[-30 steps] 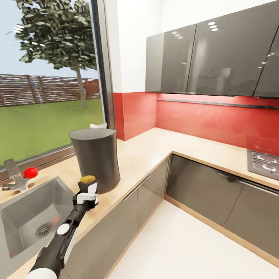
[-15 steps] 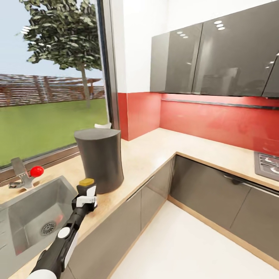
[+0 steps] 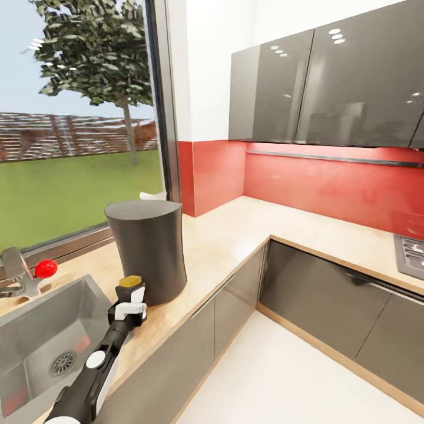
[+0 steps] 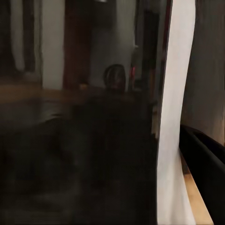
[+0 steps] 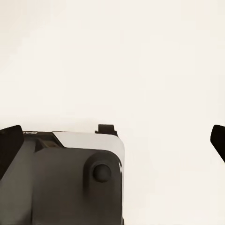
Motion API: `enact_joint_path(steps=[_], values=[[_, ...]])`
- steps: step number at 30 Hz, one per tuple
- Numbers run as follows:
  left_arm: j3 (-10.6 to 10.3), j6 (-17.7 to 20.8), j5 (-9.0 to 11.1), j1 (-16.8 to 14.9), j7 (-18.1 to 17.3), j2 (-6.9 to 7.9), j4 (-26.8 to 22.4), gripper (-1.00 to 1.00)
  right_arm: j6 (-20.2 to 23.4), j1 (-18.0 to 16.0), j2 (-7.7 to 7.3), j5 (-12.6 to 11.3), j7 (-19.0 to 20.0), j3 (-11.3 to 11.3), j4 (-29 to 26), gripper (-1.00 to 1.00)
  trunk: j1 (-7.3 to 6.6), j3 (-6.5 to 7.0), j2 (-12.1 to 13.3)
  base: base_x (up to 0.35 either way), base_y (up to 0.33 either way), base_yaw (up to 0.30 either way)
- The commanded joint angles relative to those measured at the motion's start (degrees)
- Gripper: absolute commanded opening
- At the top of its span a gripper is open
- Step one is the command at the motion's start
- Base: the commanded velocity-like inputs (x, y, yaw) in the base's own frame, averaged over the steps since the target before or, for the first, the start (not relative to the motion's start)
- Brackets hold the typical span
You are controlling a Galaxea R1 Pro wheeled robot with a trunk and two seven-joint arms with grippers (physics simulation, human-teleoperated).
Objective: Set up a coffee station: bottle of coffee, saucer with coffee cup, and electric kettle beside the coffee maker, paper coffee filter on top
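The coffee maker (image 3: 147,250) is a tall dark grey body standing on the kitchen countertop (image 3: 229,235) near the window. Just in front of it, my left gripper (image 3: 131,301) is shut on the bottle of coffee (image 3: 131,281); its yellow-brown lid sticks out above the white fingers. In the left wrist view the dark jar (image 4: 93,159) and its white label (image 4: 176,117) sit very close to the lens. I cannot tell whether the jar touches the counter. My right gripper (image 5: 112,140) is open, with its dark fingertips (image 5: 9,145) far apart over pale floor.
A steel sink (image 3: 23,330) lies left of my left arm, with a tap and red knob (image 3: 46,268) behind it. A small white object (image 3: 152,194) peeks out behind the coffee maker. A hob (image 3: 412,253) is at far right, beneath glossy wall cabinets (image 3: 330,88).
The head view has shifted, so everything sits a little differently in the picture. My left gripper still holds the bottle of coffee in front of the coffee maker.
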Motion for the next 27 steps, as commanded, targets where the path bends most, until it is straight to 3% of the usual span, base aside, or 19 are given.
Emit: enact_joint_path(steps=[1,7,10,13,27], values=[[0.3,-0.2,-0.6,0.0,-0.3,-0.05,0.0,-1.00,-0.2,-0.1,-0.01,-0.5,-0.3,0.5,0.0,1.00,0.05,-0.13,-0.1,0.110,0.000,0.000],[0.3,-0.6,-0.5,1.1,-0.3,-0.05,-0.1,-1.00,-0.2,-0.1,-0.02,-0.5,-0.3,0.5,0.1,1.00,0.05,-0.13,-0.1,0.019,0.000,0.000],[0.2,-5.1,-0.5,2.6,-0.3,-0.09,0.0,-1.00,-0.2,-0.1,-0.02,-0.5,-0.3,0.5,0.1,1.00,0.05,-0.13,-0.1,0.000,0.000,0.000],[0.3,-7.1,-0.4,3.5,-0.2,-0.13,0.0,-1.00,-0.2,-0.1,-0.02,-0.5,-0.3,0.5,0.1,1.00,0.05,-0.13,-0.1,0.000,0.000,0.000],[0.2,-7.7,-0.3,4.3,-0.1,-0.54,0.1,-1.00,-0.2,-0.1,-0.02,-0.5,-0.3,0.5,0.1,1.00,0.05,-0.13,-0.1,0.061,-0.036,0.000]])
